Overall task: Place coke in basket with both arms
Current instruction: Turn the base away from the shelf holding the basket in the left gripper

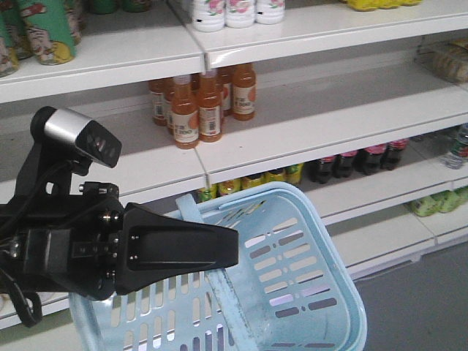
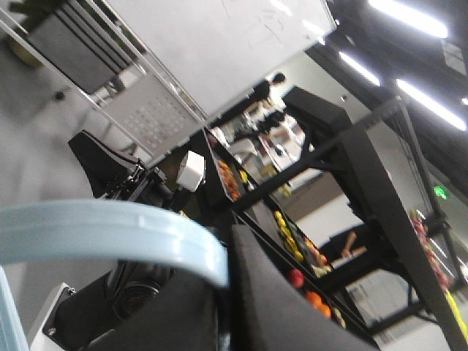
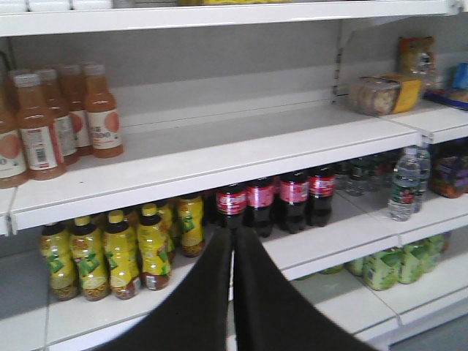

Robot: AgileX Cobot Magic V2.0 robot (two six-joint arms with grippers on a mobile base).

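The light blue basket [image 1: 292, 292] hangs in front of the shelves, at the bottom middle of the front view. Its handle [image 1: 219, 292] runs under my left gripper [image 1: 232, 250], a black wedge with a grey webcam on top. In the left wrist view the blue handle [image 2: 110, 234] ends between the two black fingers, so the left gripper [image 2: 228, 252] is shut on it. My right gripper [image 3: 232, 234] is shut with nothing in it and faces the lower shelf. The coke is on the lower shelf.
White store shelves [image 1: 329, 139] hold orange drink bottles [image 1: 197, 110], dark cola bottles with red labels [image 3: 270, 197], yellow bottles [image 3: 110, 252], water bottles [image 3: 402, 183] and green packs [image 3: 387, 267]. Grey floor [image 1: 417, 307] lies at the lower right.
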